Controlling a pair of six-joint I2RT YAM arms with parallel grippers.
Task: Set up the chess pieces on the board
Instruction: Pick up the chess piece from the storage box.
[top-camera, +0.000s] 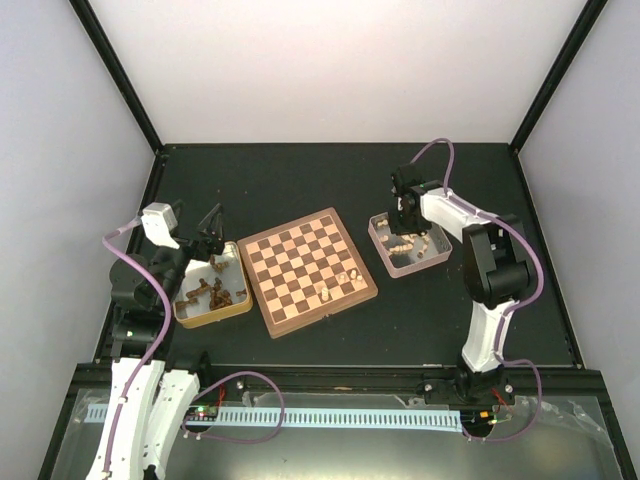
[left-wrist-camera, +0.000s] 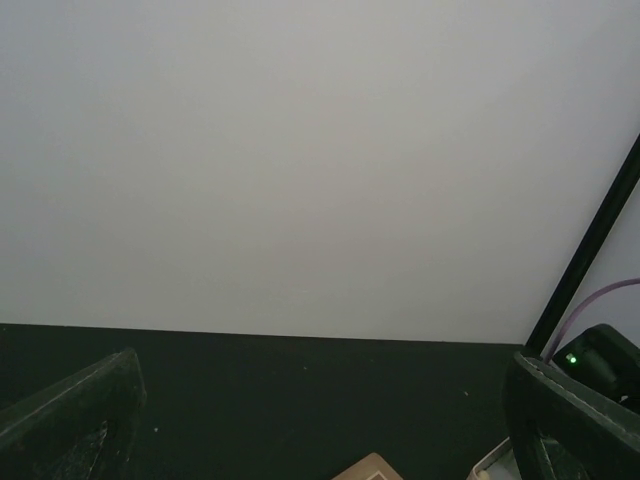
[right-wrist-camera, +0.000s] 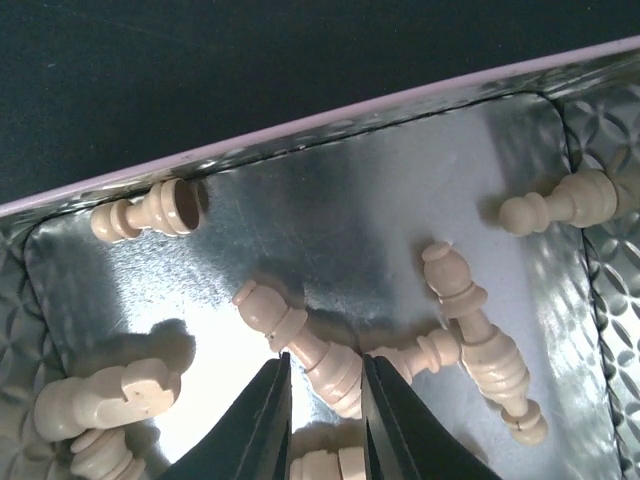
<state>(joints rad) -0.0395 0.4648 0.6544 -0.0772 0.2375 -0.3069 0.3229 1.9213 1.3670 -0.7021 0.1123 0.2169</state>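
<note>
So the pale piece (right-wrist-camera: 305, 345) lay on its side in the metal tray (right-wrist-camera: 420, 170), below my right gripper's open fingers. A straight, slow lift seemed wisest, because a neighbour (right-wrist-camera: 425, 350) touched it and the board (top-camera: 305, 268) sat well apart.

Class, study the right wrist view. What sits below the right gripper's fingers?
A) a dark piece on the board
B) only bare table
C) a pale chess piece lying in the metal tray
C: the right gripper is open over a pale chess piece lying on its side in the metal tray.
</note>
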